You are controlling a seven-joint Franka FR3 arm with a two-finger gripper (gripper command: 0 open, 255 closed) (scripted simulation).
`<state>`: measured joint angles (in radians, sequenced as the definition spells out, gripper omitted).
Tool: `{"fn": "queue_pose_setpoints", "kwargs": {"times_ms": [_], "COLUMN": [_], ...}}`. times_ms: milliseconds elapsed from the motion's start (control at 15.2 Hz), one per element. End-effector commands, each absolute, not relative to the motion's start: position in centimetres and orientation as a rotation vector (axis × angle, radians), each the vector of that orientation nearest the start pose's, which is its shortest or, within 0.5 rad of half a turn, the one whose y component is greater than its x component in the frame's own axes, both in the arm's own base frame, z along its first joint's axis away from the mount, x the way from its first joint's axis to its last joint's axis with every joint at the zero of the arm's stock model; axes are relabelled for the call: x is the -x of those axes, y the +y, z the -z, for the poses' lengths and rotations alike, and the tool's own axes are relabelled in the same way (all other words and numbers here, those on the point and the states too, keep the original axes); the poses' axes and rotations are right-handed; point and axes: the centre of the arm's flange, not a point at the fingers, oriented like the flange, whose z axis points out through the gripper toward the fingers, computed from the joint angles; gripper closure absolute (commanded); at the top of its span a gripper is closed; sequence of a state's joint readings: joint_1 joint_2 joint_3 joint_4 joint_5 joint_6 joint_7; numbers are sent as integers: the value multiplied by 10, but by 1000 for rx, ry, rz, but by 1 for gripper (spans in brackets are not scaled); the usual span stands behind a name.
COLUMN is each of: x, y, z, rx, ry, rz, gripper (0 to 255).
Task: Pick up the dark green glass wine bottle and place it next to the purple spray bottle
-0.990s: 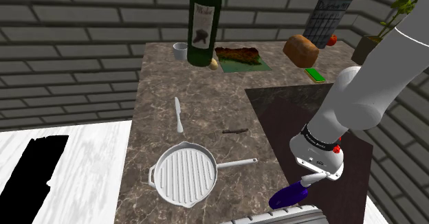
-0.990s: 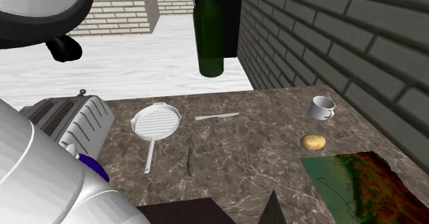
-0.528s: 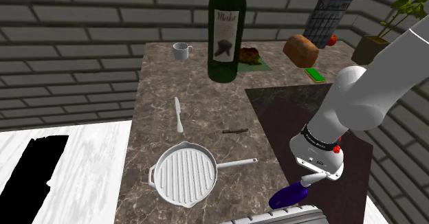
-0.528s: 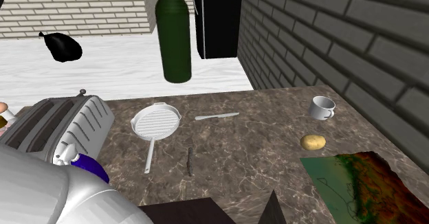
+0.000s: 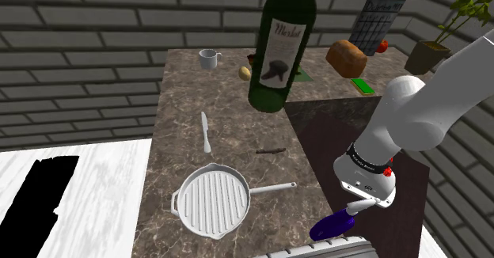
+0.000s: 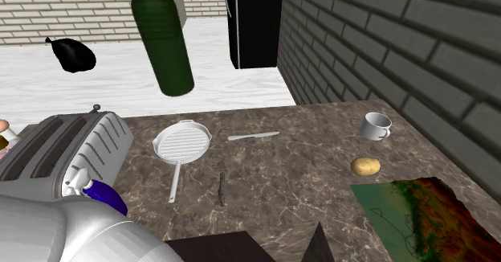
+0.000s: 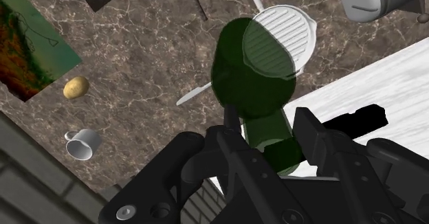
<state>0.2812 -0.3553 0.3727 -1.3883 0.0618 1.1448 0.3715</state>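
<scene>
The dark green wine bottle (image 5: 281,47) with a pale label hangs tilted high above the marble counter (image 5: 237,122), over its near part. In the second exterior view the wine bottle (image 6: 164,39) floats above the pan, leaning. My gripper (image 7: 271,130) is shut on the bottle's neck, and the bottle's body (image 7: 251,78) points down at the counter. The purple spray bottle (image 5: 336,223) lies by the arm's base, at the counter's near edge beside the toaster; the spray bottle (image 6: 107,196) peeks out from behind the arm.
A white grill pan (image 5: 212,201), a knife (image 5: 206,131) and a small dark stick (image 5: 271,150) lie on the counter. A mug (image 5: 208,58), a potato (image 5: 245,72), bread (image 5: 346,58) and a green sponge (image 5: 362,85) sit at the back. A toaster (image 6: 68,152) stands near the spray bottle.
The held bottle has moved toward the shoulder view's right and nearer the camera, tilting more. In the second exterior view it has shifted left, over the pan.
</scene>
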Motion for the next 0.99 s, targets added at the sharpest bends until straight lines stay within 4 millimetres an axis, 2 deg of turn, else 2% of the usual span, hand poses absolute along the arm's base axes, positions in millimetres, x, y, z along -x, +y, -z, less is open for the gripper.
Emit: {"fn": "queue_pose_setpoints", "kwargs": {"times_ms": [0,858,924], "x": [-228,-74,-67], "y": [284,353,356], "z": [-822,-853,-855], "rx": [3124,3124,3124], "ry": [-461,-461,-461], "rz": [175,175,175], "gripper": [255,255,255]}}
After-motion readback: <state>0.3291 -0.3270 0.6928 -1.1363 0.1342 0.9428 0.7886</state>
